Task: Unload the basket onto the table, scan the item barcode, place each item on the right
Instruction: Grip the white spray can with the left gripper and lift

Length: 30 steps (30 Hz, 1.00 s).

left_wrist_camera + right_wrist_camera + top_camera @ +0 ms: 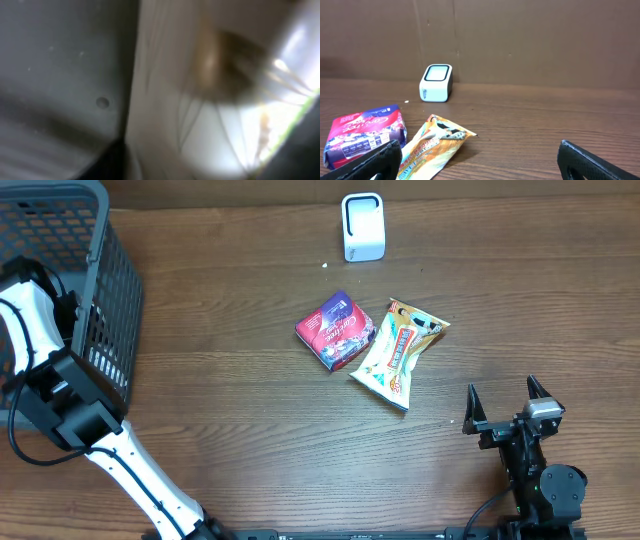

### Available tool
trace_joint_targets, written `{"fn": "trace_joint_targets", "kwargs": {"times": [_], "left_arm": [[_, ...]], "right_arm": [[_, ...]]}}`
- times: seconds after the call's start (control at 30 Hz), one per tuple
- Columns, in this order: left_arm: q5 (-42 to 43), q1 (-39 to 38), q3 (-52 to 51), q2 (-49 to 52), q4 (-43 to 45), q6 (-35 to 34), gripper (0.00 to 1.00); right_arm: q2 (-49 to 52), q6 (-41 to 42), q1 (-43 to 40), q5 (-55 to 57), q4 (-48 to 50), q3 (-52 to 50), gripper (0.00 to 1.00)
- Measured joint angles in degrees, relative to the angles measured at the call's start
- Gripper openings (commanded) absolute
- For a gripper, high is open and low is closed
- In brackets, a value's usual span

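- Overhead view: a white scanner stood at the far edge of a brown wooden desk.
- A purple-red packet lay flat on the desk, nearer the robot than the scanner and slightly to its left.
- An orange snack packet lay just beside the purple-red packet, on its right, also nearer the robot than the scanner.
- A grey mesh basket sat well to the left of the scanner. The left arm reached over its rim, and the left end effector was hidden inside.
- The right end effector hovered well apart from the scanner, near the robot and to the right, released, with its fingers spread and nothing between them.
- Left wrist view: everything was blurred. A grey surface filled the left side and something pale and glossy filled the right. The left end effector was partly open; whether it was closing could not be told.
- Right wrist view: two dark fingers sat wide apart in the bottom corners. The scanner stood ahead by the back wall, and both packets lay in front of it, lower left.
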Motion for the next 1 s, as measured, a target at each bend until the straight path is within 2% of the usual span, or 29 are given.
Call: {"fn": "trace_joint_targets", "kwargs": {"times": [0.07, 0.27, 0.4, 0.5, 0.6, 0.67, 0.8, 1.0], "left_arm": [[-0.1, 0.0, 0.0, -0.6, 0.1, 0.6, 0.04], [-0.4, 0.0, 0.4, -1.0, -0.2, 0.6, 0.04], [-0.7, 0.0, 3.8, -0.1, -3.8, -1.2, 0.04], [-0.8, 0.0, 11.9, 1.6, -8.1, -2.9, 0.04], [-0.2, 0.0, 26.2, 2.2, -13.1, -5.7, 0.04], [1.3, 0.0, 36.0, 2.1, -15.5, -7.0, 0.04], [6.2, 0.0, 48.2, 1.5, -17.9, -8.4, 0.04], [16.0, 0.1, 50.1, -3.4, -17.2, -12.5, 0.04]], "right_arm": [[0.0, 0.0, 0.0, 0.0, 0.0, 0.0, 1.00], [0.0, 0.0, 0.0, 0.0, 0.0, 0.0, 1.00], [0.0, 0.0, 0.0, 0.0, 0.0, 0.0, 1.00], [0.0, 0.0, 0.0, 0.0, 0.0, 0.0, 1.00], [0.0, 0.0, 0.0, 0.0, 0.0, 0.0, 1.00], [0.0, 0.0, 0.0, 0.0, 0.0, 0.0, 1.00], [0.0, 0.0, 0.0, 0.0, 0.0, 0.0, 1.00], [0.0, 0.0, 0.0, 0.0, 0.0, 0.0, 1.00]]}}
